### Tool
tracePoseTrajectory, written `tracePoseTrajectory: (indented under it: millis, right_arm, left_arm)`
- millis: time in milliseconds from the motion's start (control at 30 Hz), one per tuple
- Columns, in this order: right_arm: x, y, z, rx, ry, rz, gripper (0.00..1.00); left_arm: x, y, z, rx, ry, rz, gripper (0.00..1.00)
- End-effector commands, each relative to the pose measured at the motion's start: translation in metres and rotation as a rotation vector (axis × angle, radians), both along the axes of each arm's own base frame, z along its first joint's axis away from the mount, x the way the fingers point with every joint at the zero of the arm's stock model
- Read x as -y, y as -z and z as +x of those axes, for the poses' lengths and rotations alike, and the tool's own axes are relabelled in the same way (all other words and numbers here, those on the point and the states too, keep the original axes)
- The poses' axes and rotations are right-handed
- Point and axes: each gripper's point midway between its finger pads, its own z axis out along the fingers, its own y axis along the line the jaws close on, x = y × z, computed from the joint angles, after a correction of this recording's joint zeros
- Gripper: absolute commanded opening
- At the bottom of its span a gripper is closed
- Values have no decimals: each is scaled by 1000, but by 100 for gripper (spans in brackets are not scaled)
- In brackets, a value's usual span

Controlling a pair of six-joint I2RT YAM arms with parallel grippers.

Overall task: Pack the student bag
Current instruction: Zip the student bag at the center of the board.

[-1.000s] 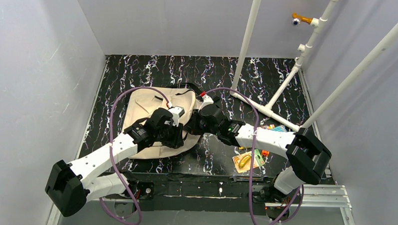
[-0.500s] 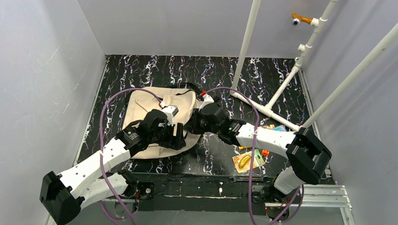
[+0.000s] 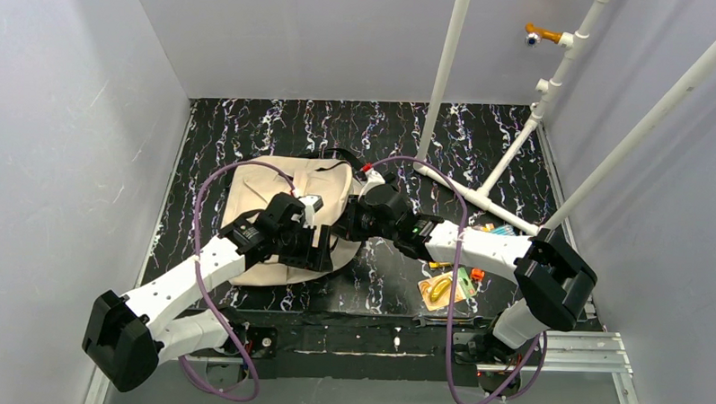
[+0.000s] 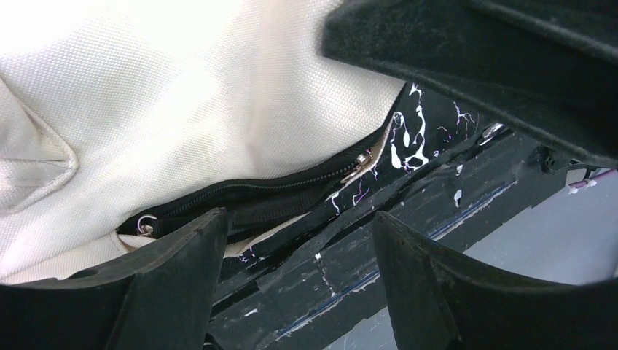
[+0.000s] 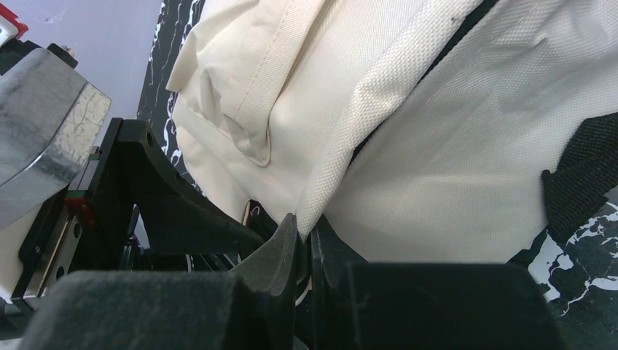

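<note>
The student bag is a beige fabric bag lying flat at the table's middle left. Its weave fills the left wrist view, with a black zipper along the near edge. My left gripper hovers open over that zipper edge with nothing between its fingers; from above it is at the bag's near right corner. My right gripper is shut on a raised fold of the bag's fabric and stands at the bag's right side, close to the left gripper.
Colourful books and small items lie on the black marbled table right of centre. A white pipe frame stands at the back right. A wrench lies near the front edge. Grey walls close in on both sides.
My left gripper has opened and shifted slightly along the bag's near edge. The right gripper has kept its hold on the fabric without moving.
</note>
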Motion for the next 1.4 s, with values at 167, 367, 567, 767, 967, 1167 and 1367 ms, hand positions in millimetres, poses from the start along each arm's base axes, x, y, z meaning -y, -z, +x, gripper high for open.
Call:
tracePoseTrajectory:
  millis: [167, 367, 567, 767, 967, 1167, 1367]
  right_arm:
    - [-12, -40, 3, 58, -21, 125, 5]
    - [-14, -39, 2, 46, -29, 134, 5]
    - [-13, -37, 1, 45, -29, 130, 5]
    - [-14, -36, 1, 40, -34, 133, 4]
    - [-14, -34, 1, 51, -42, 116, 3]
    - [-4, -32, 13, 67, -6, 92, 1]
    - [12, -24, 30, 58, 30, 87, 1]
  left_arm:
    - [20, -11, 2, -44, -29, -137, 61]
    - [21, -19, 6, -28, -38, -175, 43]
    - [20, -23, 3, -28, -29, -178, 27]
    - [19, -26, 0, -29, -30, -187, 19]
    - [13, -28, -1, -28, -33, -154, 12]
    - [-2, -18, -5, -39, -74, -81, 2]
    - [-19, -7, -12, -59, -137, -13, 0]
